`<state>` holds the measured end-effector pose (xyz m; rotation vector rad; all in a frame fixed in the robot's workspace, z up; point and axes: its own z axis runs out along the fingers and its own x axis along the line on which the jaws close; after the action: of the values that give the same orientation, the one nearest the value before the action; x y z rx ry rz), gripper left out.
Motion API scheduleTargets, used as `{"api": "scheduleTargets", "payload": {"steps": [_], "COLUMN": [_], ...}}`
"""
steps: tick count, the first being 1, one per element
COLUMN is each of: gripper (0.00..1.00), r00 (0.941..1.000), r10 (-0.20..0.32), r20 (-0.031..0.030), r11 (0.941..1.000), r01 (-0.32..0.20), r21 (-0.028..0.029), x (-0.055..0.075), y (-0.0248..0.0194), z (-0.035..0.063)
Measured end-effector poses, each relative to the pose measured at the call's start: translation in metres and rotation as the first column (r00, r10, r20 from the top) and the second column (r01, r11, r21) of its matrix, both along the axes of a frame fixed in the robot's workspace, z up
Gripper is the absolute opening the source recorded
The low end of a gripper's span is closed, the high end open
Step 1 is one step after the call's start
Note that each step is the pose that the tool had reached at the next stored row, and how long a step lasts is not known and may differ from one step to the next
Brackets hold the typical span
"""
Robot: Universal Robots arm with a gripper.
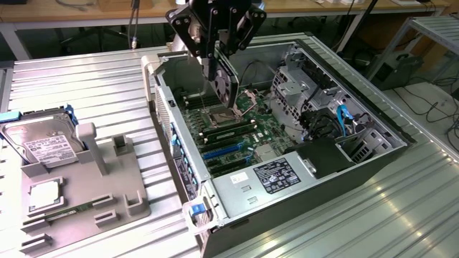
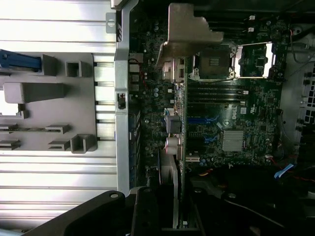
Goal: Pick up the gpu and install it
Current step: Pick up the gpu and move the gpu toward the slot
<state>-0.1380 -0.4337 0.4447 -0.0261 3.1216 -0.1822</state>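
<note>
The gpu [image 1: 223,88] hangs on edge above the motherboard [image 1: 215,134] inside the open computer case [image 1: 373,156], clamped in the end effector [image 1: 215,60]. Seating it well likely means keeping it plumb, with its lower edge parallel to the blue expansion slots [image 1: 219,152]. The wrist view, looking down past the silver bracket [image 2: 186,34], gives that line-up; the exterior view gives the height.
</note>
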Motion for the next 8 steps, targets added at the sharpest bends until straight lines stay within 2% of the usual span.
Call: {"api": "scheduleTargets", "payload": {"steps": [8], "gripper": [0.28], "r00": [1.0], "r10": [0.0], "r20": [0.0], "r11": [1.0], "r01": [0.0], "r21": [0.0], "x": [0.0068], "y": [0.0], "z": [-0.0003]}}
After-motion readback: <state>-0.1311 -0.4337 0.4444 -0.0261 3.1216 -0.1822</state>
